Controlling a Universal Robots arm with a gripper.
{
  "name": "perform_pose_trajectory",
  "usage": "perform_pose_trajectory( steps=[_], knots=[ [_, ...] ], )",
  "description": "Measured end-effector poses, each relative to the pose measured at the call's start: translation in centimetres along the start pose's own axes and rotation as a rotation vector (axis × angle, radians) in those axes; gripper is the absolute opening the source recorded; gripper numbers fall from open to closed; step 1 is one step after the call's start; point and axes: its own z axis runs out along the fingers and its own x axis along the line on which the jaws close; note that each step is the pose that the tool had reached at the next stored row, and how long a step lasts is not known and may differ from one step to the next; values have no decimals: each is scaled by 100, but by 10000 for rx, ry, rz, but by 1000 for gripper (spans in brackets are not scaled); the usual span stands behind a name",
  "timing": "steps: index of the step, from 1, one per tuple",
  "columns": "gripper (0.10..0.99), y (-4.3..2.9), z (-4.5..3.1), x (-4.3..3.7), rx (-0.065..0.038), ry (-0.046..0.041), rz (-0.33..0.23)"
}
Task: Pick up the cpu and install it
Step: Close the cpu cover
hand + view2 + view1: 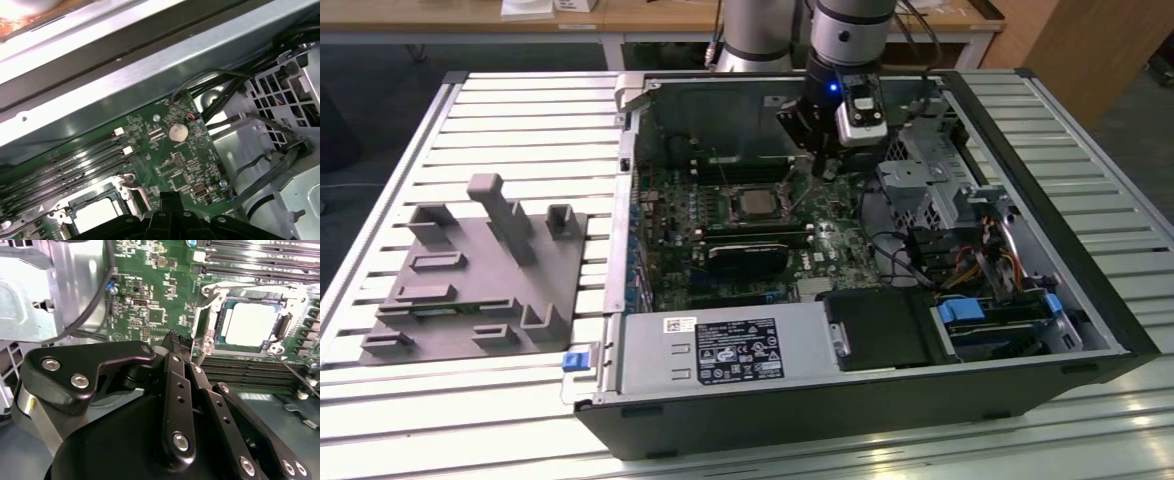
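The cpu lies flat in the motherboard socket inside the open computer case, its pale silver top facing up. Both wrist views catch it, in the second wrist view as cpu inside the metal socket frame, in the first as cpu at the picture's edge. My gripper hangs over the green board just to the exterior view's right of the socket, apart from the chip. Its black fingertips press together with nothing between them; the gripper is shut.
A grey fixture stands on the slatted table at the exterior view's left. Inside the case are the power supply, a metal drive cage, black cables, memory slots and a coin cell.
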Motion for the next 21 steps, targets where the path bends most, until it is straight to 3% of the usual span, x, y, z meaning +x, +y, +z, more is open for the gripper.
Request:
perform_pose_trajectory(
  steps=[5, 15, 21],
  knots=[
    [106, -39, -24, 82, -136, 67, 4],
    [106, -153, -30, 313, -139, 68, 3],
    [106, -181, -16, 367, -138, 68, 5]
  ],
)
